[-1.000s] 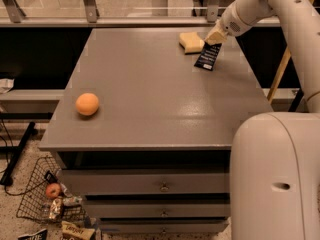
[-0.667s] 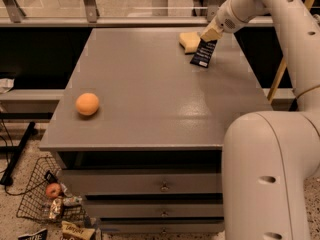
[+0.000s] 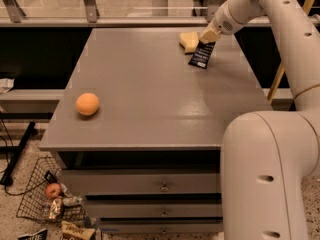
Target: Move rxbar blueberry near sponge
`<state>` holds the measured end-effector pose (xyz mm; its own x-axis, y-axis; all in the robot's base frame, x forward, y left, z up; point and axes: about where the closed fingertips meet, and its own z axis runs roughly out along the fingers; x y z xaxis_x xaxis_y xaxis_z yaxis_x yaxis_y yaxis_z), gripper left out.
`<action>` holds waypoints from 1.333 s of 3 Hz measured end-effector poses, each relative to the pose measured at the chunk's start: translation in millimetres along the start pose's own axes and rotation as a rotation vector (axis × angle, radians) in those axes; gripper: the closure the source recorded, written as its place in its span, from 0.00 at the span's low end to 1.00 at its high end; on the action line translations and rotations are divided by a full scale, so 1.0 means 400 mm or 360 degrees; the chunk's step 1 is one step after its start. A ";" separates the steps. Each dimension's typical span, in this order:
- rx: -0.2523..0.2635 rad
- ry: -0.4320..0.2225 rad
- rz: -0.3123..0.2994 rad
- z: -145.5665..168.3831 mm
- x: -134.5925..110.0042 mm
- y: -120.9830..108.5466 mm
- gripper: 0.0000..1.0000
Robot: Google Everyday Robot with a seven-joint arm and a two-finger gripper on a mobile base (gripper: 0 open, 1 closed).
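Observation:
The rxbar blueberry (image 3: 201, 55), a dark navy wrapper with white text, is at the far right of the grey table (image 3: 150, 99), its top end tilted up into my gripper (image 3: 208, 37). The gripper reaches in from the upper right and is opening at the bar's top end; the bar's lower end is at or just above the table. The sponge (image 3: 188, 41), a pale-yellow block, lies on the table right next to the bar, just to its upper left, and looks to be touching or nearly touching the gripper.
An orange (image 3: 87, 104) sits on the table's near left. The table's right edge is close to the bar. Drawers (image 3: 162, 186) are under the table. A wire basket (image 3: 35, 204) with an apple and snack packs stands on the floor at lower left.
My gripper has moved the bar slightly to the left, closer to the sponge. The sponge and the orange have not moved.

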<state>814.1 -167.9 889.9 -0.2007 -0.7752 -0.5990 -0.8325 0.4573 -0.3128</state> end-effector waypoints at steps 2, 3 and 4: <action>-0.0019 0.0004 0.0001 0.023 0.001 0.007 0.06; -0.0026 0.0005 0.0001 0.031 0.002 0.010 0.00; -0.0027 0.0005 0.0000 0.032 0.002 0.010 0.00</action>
<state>817.2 -160.9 878.7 -0.2026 -0.7764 -0.5967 -0.8411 0.4501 -0.3001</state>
